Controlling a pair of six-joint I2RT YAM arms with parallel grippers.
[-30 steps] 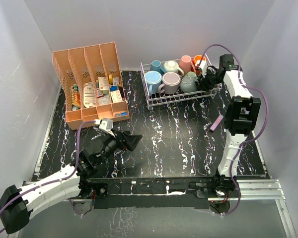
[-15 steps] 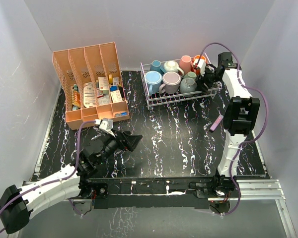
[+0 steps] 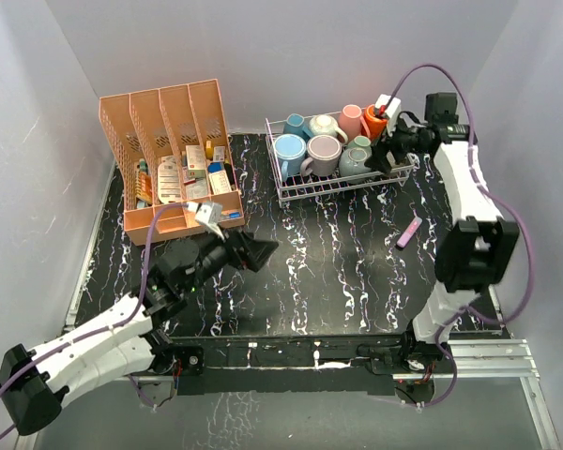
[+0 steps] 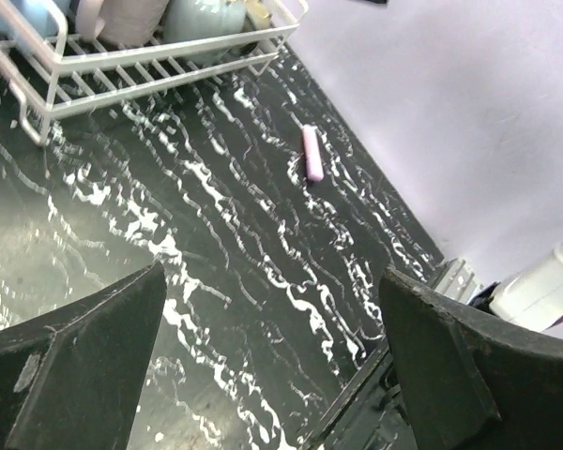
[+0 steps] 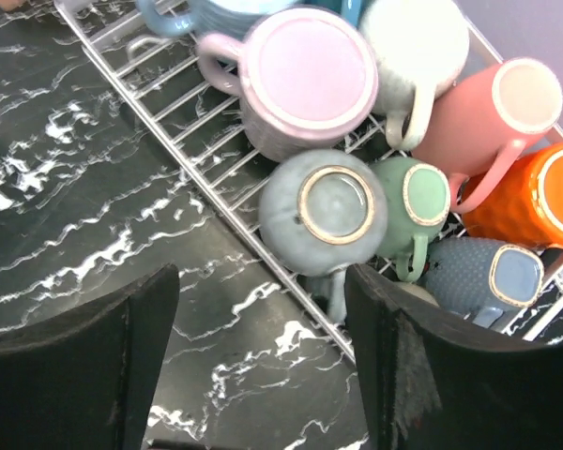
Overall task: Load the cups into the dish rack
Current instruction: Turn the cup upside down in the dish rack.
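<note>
**Several mugs [image 3: 322, 153] fill the dish rack [image 4: 141, 70]; left tool [image 4: 272, 281] and right tool [image 5: 261, 281] both released**

The white wire dish rack stands at the far right of the black marbled surface [image 3: 338, 262], its mugs packed close together. In the right wrist view, a lilac mug [image 5: 305, 70] and a grey mug [image 5: 330, 208] stand base up by the near rail. A mint-green mug [image 5: 422, 199] touches the grey one, and a textured blue-grey mug [image 5: 474, 272] sits at the corner. Cream [image 5: 418, 52], pink [image 5: 488, 117] and orange [image 5: 535, 197] mugs lie behind. A light blue mug [image 3: 289, 150] and a teal mug [image 3: 296, 123] fill the left end.

The right tool hovers above the rack's right end, fingers spread, gripping nothing. The left tool hangs over mid-surface, fingers wide apart and empty.

A pink stick [image 4: 311, 152] lies on the surface, apart from the rack. A salmon slotted organizer [image 3: 169, 141] stands far left.
</note>
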